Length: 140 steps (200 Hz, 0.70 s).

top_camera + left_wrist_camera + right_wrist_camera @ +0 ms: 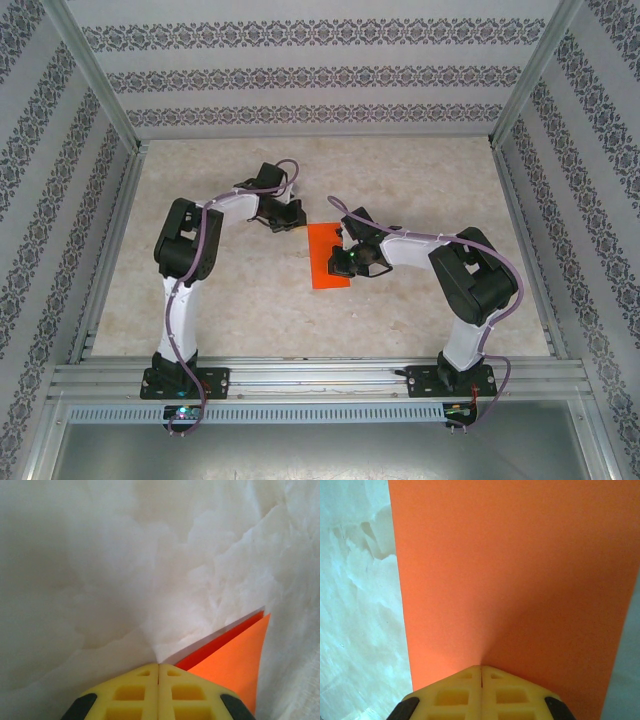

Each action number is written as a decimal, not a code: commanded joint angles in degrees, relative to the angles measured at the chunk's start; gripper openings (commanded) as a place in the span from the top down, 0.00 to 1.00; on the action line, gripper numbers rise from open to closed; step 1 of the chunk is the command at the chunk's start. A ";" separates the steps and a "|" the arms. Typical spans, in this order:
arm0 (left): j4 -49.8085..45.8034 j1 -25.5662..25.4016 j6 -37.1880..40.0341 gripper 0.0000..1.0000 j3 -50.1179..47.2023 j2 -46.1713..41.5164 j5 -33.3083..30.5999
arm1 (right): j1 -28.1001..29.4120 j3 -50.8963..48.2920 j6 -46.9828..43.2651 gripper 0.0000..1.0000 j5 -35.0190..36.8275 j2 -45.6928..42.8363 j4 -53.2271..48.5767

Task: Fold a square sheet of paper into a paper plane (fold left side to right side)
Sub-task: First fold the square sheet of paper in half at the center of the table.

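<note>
So the left claw had its yellow fingers squeezed almost together, at the bottom middle of its wrist view, right against a corner of the orange sheet of paper. Couldn't tell if it pinched any. Two layers showed there, one edge peeking past the other. From the top camera the sheet lay flat as a tall rectangle mid-frame on the marbled surface, between both claws. Over on the right, the right claw was closed up, tips sitting on the sheet at the bottom of its view.
</note>
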 commanded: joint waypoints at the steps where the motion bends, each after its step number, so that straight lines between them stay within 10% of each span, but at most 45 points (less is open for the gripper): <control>1: 4.23 1.28 1.55 0.93 -4.45 -6.29 -1.93 | 0.51 -2.93 0.71 1.00 2.94 2.21 -7.55; 76: 15.50 -3.91 -3.75 0.93 -10.96 -6.43 10.34 | 0.52 -2.76 0.96 1.00 2.98 3.19 -7.49; 140: 13.19 -4.13 -2.64 0.93 -6.36 -0.79 4.43 | 0.48 -2.58 0.95 1.00 3.11 3.53 -7.41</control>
